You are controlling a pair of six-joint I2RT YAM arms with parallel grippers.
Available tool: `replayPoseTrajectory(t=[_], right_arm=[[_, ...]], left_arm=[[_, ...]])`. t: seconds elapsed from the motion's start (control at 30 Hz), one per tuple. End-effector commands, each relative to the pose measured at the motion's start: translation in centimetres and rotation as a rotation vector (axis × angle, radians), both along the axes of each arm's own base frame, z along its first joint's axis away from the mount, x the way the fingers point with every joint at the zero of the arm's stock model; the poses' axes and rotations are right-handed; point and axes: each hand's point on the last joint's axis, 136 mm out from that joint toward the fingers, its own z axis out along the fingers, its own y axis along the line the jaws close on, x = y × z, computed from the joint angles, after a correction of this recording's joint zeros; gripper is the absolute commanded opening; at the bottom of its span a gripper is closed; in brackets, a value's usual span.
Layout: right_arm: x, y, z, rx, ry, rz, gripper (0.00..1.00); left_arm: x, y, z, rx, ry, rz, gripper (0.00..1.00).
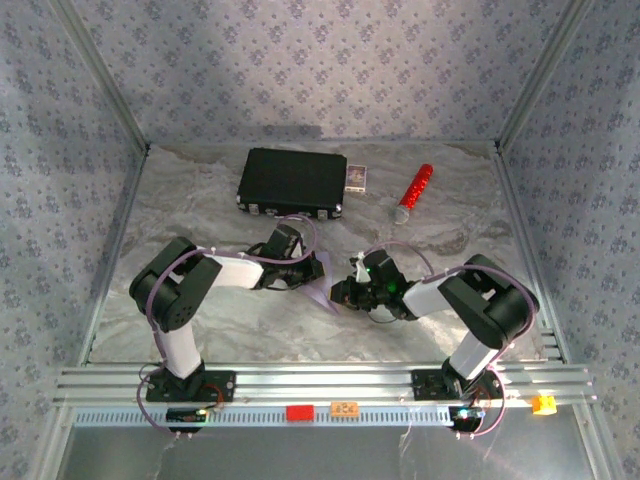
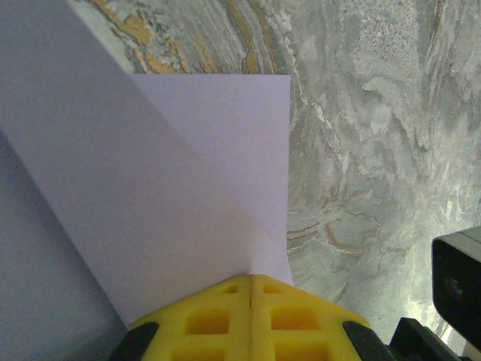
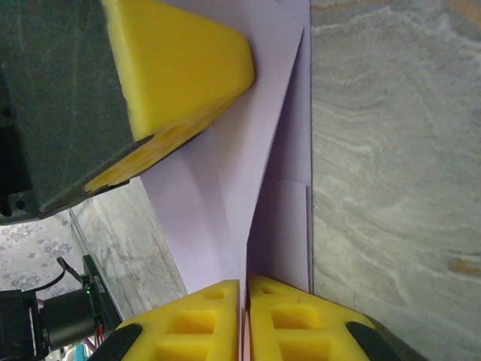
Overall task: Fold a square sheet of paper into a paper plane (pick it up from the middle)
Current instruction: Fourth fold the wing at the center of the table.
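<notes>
I count two claws on the desk, meeting near the middle of it, and one sheet of paper between them. The left claw has its yellow fingers pressed flat together, with no gap showing, pressing down on the pale lilac sheet; from its wrist camera I see one diagonal crease running up from the tips, with a folded flap lying over the layer below. The right claw faces it from the other side, its two fingers a sliver apart with the paper's edge running into the slit, but it isn't pinching the sheet. From the right wrist I see the left claw's yellow finger lying against the top of the paper, and several layers meeting in a long narrow fold. The sheet is low over the marbled surface, between the two arms. At the far side I count three other things: one black case, one small box touching its right end, and one red-and-silver cylinder apart to the right.
</notes>
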Motion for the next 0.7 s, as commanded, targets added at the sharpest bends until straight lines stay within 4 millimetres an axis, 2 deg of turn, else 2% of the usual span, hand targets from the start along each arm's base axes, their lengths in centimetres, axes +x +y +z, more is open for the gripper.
replayPoseTrajectory(t=[0.0, 0.17, 0.37, 0.53, 0.67], right_arm=[[-1.9, -1.3, -1.9, -0.086, 0.068, 0.018, 0.15], [-2.7, -1.3, -2.0, -0.079, 0.079, 0.042, 0.15], [-3.9, -1.9, -2.8, -0.094, 0.097, 0.064, 0.08], [-4.6, -2.5, -3.6, -0.111, 0.114, 0.060, 0.09], [-4.4, -2.1, -2.9, -0.092, 0.104, 0.063, 0.13]], left_arm=[[-1.0, 1.3, -2.4, 0.076, 0.062, -0.001, 0.04], [-1.1, 1.3, -2.4, 0.074, 0.062, -0.001, 0.04], [-1.0, 1.4, -2.5, 0.077, 0.062, 0.002, 0.04], [-1.2, 1.6, -2.7, 0.080, 0.068, 0.005, 0.04], [-1.2, 1.5, -2.7, 0.078, 0.068, 0.005, 0.04]])
